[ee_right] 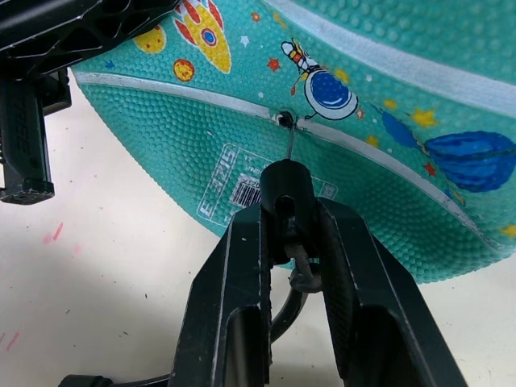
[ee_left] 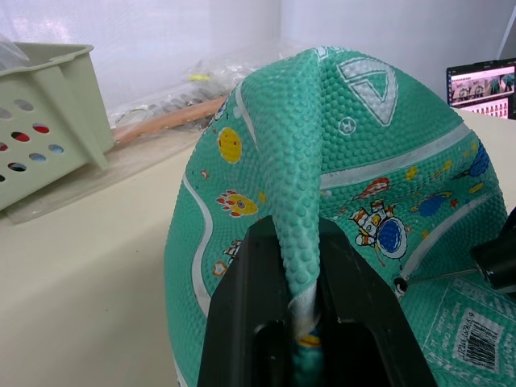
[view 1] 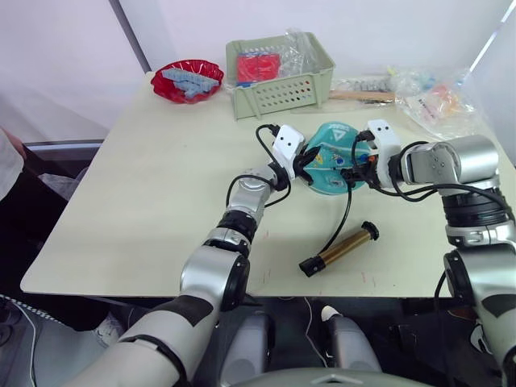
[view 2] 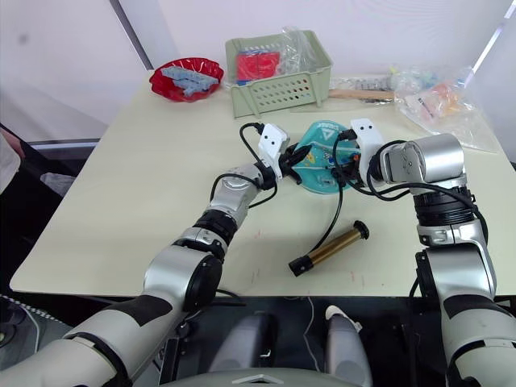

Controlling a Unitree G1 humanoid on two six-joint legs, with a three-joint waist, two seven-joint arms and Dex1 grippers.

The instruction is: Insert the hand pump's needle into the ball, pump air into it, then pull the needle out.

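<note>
Bronze-gold and lying loose near the front edge of the worktop (view 1: 121, 210), the hand pump (view 1: 339, 249) is resting on its side, its thin black hose (view 1: 347, 211) curving away to the far side toward the ball. Just beyond it, mid-worktop, the teal ball (view 1: 332, 158) is sitting limp and partly collapsed between the two hands. The left hand (ee_left: 300, 310) is pinching shut on a raised fold of the ball's rubber, while the right hand (ee_right: 292, 242) is clamping shut on the black fitting at the hose end, with the needle (ee_right: 289, 139) reaching to the valve hole beside the white label patch (ee_right: 242, 189).

Several things could be going wrong from here, by my judgement. The needle is thin, so any sideways push from the right hand could be bending it or skating it off the valve. The left hand's hold is only on a soft fold, so the ball could be slipping or rolling away under pressure. The pump is lying unheld, and the hose could be dragging it.

Pale and matte, the worktop is carrying a perforated green basket (view 1: 278, 90) at the far side, a red dish (view 1: 187, 81) to its left and clear bags (view 1: 431, 101) at the far right. White sheeting is closing off the room behind.
</note>
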